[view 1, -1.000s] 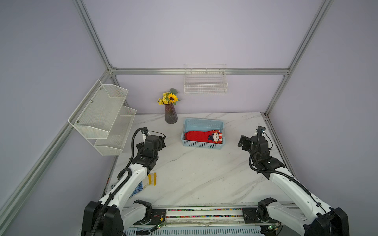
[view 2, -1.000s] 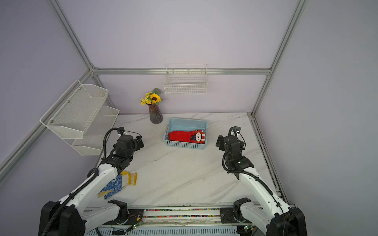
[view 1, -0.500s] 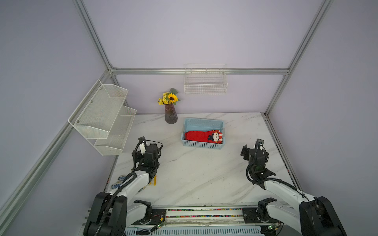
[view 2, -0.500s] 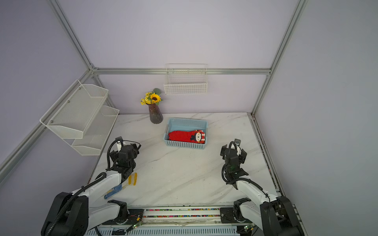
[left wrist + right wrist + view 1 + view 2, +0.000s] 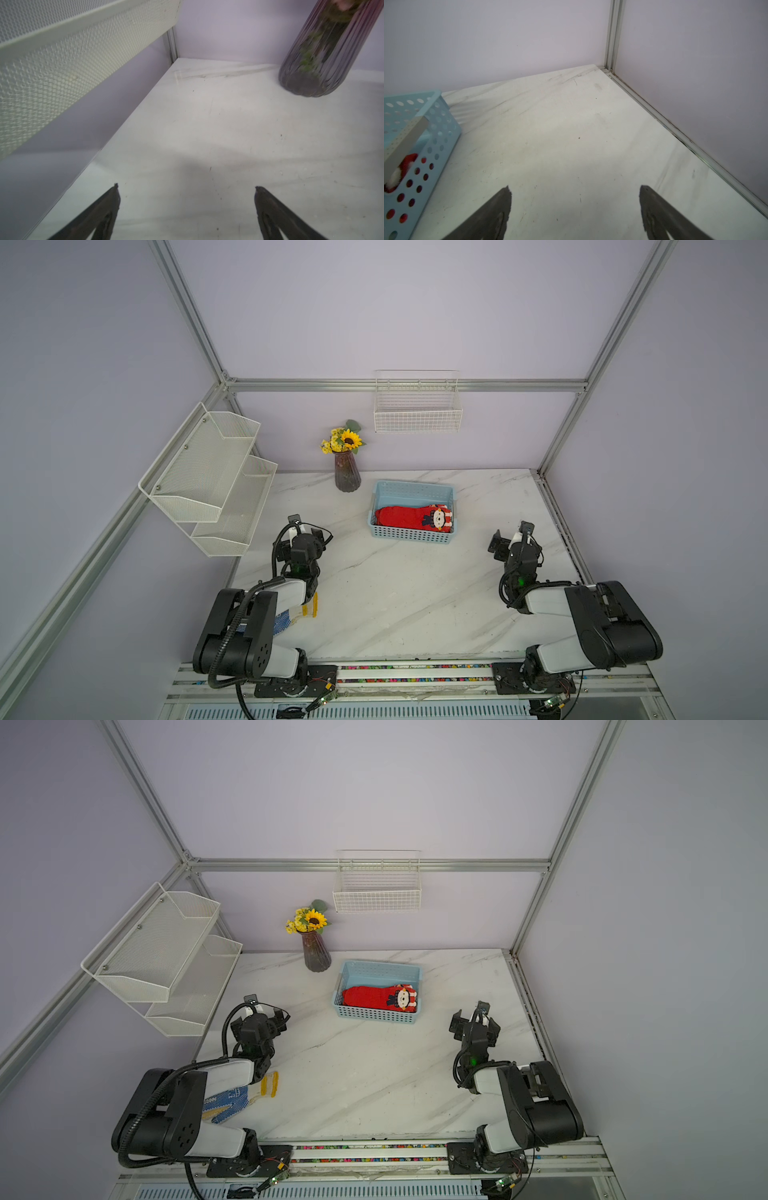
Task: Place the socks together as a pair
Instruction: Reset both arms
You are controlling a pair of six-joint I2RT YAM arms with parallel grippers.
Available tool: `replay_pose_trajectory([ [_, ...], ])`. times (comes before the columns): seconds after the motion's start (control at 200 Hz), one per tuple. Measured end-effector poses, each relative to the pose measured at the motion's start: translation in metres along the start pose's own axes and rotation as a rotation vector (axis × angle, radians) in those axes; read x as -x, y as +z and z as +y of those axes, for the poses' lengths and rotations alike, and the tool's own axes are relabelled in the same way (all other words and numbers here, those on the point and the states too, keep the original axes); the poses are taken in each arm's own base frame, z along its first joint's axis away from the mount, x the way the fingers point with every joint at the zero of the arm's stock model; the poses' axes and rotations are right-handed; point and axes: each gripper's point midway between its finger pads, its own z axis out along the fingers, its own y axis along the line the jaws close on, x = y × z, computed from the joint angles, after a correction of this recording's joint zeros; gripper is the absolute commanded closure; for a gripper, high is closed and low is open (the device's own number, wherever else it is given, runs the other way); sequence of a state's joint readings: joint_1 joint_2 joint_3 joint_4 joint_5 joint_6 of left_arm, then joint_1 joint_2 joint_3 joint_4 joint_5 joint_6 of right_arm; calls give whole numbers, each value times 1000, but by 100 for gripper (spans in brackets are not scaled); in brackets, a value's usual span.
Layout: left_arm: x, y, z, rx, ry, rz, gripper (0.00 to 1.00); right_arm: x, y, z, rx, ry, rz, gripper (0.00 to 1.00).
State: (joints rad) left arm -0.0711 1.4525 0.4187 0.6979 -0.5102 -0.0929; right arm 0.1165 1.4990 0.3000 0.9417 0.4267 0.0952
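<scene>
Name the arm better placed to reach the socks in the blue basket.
Right, probably: the right gripper has the basket and socks in its wrist view; the left gripper faces the vase.

The white marble table (image 5: 395, 605) carries three things. A blue basket (image 5: 409, 536) stands ahead of the left gripper (image 5: 186, 186) and the right gripper (image 5: 575, 187), between them. A dark vase (image 5: 324, 62) stands ahead of the left gripper. A dotted glove (image 5: 232, 1096) lies behind it.
</scene>
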Motion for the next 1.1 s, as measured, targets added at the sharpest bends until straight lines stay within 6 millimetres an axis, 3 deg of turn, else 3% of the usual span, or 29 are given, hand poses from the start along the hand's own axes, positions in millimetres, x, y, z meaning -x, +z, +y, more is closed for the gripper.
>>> replay_pose_trajectory([
  [0.185,-42,7,-3,-61,35,52,0,-14,22,28,128,-47,-7,3],
  [0.315,-35,8,-5,-78,20,25,0,-30,34,37,158,-71,25,3],
  [0.515,-28,8,-8,-94,8,-1,0,-9,47,39,148,-43,-20,3],
  [1.1,-26,8,-8,-98,5,-7,0,-11,49,36,145,-35,-4,3],
])
